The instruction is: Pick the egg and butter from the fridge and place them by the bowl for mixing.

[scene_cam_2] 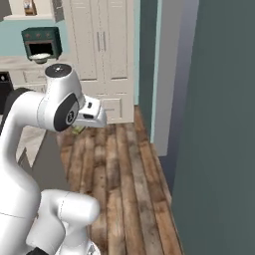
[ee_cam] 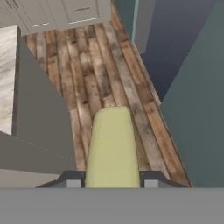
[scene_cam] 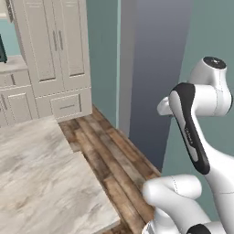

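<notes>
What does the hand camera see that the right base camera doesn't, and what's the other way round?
Hand view: the jaws shut on a pale yellow butter stick, seen close up from above the floor.

Right base view: the dark green toaster oven on the far counter, the pale bowl in front of it, and the robot's white arm.

Both: the wooden floor, the cream cupboards and the teal wall.
</notes>
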